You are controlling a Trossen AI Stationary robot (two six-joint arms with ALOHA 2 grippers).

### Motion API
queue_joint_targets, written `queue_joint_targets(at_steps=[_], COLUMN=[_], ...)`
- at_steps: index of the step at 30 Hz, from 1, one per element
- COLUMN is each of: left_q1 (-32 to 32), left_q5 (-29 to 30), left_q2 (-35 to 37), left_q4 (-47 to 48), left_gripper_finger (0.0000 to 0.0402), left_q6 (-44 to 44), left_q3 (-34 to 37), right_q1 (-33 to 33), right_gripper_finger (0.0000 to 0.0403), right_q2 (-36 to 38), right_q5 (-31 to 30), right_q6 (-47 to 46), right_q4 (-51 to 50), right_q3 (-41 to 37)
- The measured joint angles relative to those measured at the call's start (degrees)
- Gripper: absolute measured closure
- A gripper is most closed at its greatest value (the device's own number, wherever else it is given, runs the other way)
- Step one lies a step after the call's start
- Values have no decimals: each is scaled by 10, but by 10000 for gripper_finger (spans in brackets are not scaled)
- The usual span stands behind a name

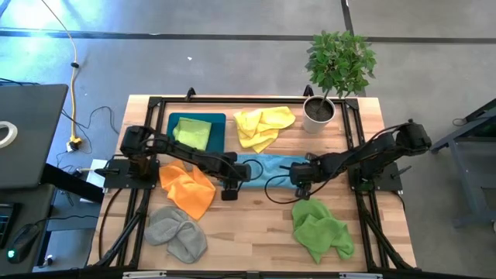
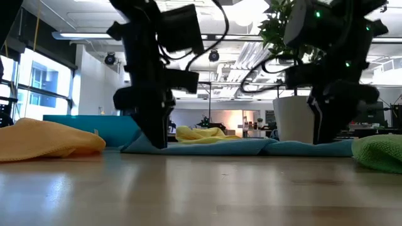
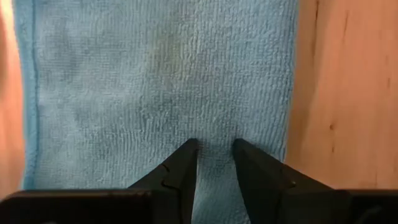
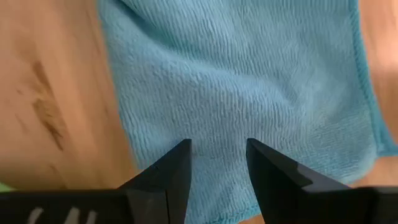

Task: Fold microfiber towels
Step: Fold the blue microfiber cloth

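**Both grippers parted over the blue towel; no legible markings**

My left gripper (image 3: 214, 146) sits on the blue towel's (image 1: 267, 167) left end, fingers slightly apart, gripping nothing. My right gripper (image 4: 217, 146) sits on its right end, likewise apart and empty. The towel lies flat at mid-table (image 1: 256, 244). I find no readable brand, label or writing on it.
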State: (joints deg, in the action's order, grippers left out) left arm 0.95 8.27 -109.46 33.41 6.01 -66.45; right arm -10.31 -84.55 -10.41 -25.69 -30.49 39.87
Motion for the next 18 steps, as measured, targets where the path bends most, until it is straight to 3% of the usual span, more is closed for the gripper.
queue_joint_targets(at_steps=[5,10,18], left_q1=[2,3,2], left_q5=[1,-24,-14], left_q2=[-9,-8,-11], left_q4=[8,22,46], left_gripper_finger=[307,308,308], left_q6=[13,12,8], left_q3=[-2,-2,-17], right_q1=[0,0,1], right_gripper_finger=[259,259,259], right_q2=[0,2,2], right_q5=[-1,-11,-25], right_q6=[1,27,67], right_q4=[12,-19,-71], right_q3=[-24,-27,-7])
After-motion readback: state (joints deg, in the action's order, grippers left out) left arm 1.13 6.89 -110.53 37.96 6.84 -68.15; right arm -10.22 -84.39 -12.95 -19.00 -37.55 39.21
